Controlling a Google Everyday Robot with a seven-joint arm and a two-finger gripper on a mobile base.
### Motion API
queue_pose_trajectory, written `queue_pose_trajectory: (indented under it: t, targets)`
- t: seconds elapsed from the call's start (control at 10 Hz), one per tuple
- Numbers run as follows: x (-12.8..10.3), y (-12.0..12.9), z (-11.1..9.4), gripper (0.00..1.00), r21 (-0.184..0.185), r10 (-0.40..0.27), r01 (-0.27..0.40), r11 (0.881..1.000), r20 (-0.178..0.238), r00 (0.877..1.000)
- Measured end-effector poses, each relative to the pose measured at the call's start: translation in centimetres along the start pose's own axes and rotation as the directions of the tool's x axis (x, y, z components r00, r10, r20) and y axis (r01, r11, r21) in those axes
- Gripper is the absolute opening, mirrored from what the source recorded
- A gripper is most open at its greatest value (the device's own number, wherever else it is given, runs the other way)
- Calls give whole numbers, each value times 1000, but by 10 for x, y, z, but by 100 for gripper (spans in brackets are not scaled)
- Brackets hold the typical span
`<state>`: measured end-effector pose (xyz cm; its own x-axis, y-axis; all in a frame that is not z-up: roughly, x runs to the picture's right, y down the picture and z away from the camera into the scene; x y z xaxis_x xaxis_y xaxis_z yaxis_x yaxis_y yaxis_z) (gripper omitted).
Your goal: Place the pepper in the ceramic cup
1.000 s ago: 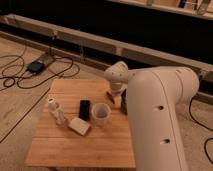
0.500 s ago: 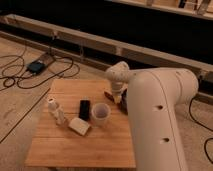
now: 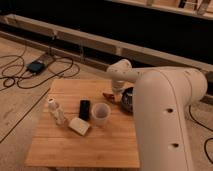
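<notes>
1. Gripper [image 3: 115, 93]: low over the counter [image 3: 75, 145], far right; largely masked by the wrist, so its grip state cannot be told.
2. Pepper [image 3: 108, 95]: at the gripper's tip; contact unclear.
3. Ceramic cup [image 3: 101, 113]: upright, just nearer.
4. Dark bowl [image 3: 127, 101]: partly hidden by the arm.

The ceramic cup [image 3: 101, 114] stands mid-table [image 3: 60, 150], a box [image 3: 85, 109] just left, a block [image 3: 79, 126] before the box, a bottle [image 3: 56, 111] farther left; behind the cup, the pepper [image 3: 108, 95] under the gripper [image 3: 118, 93], a bowl [image 3: 128, 101] to their right
</notes>
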<state>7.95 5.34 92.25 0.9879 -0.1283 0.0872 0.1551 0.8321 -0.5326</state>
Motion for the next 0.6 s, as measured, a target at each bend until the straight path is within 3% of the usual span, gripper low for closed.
queue_pose_trajectory:
  t: [0.3,0.6]
  targets:
    - [0,-2,-28,0,53,-41,40,998,6,999]
    - [9,-1,-64,0,120,-106,110,987,-34,994]
